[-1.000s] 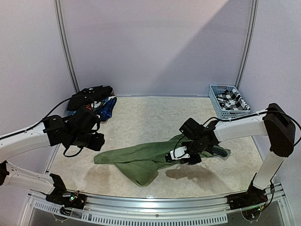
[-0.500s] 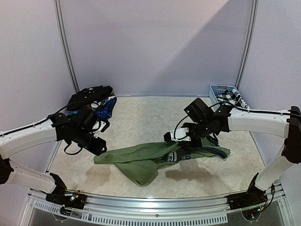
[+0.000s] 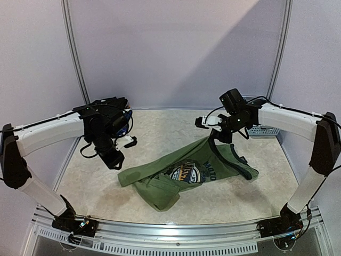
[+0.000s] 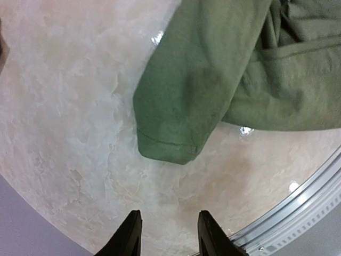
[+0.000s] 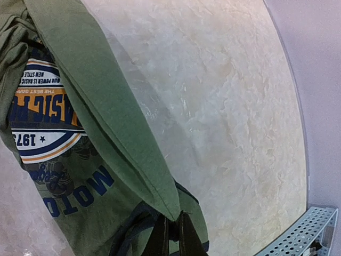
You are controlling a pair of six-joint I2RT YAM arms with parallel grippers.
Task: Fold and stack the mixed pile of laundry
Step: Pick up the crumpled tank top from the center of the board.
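**Right gripper (image 3: 212, 137) pinched on shirt edge, left gripper (image 3: 116, 161) empty by sleeve**

My right gripper (image 5: 170, 234) is closed tight on a folded edge of the olive-green T-shirt (image 3: 186, 172), holding that edge up off the table (image 3: 160, 128). From the pinch the cloth runs taut, down and left to the rest of the shirt, which lies mid-table. Logo (image 3: 187, 172) faces up, and in the right wrist view (image 5: 42, 106) part of it is covered by the lifted fold. Dark collar trim sits at the shirt's right end.

My left gripper (image 4: 169, 234) has its jaws partly apart with nothing between them. It hangs over bare table just left of the sleeve (image 4: 176, 106) and does not touch it. The sleeve hem lies flat, with bare surface on its left and near sides.

Black garments (image 3: 101, 108) and a blue piece (image 3: 127, 116) sit in the far left corner behind my left arm. A basket (image 3: 265, 130) at far right is mostly hidden by my right arm.

Open table lies far of the shirt, between both arms. A narrower bare strip separates the shirt's near edge from the rail (image 3: 176, 228).
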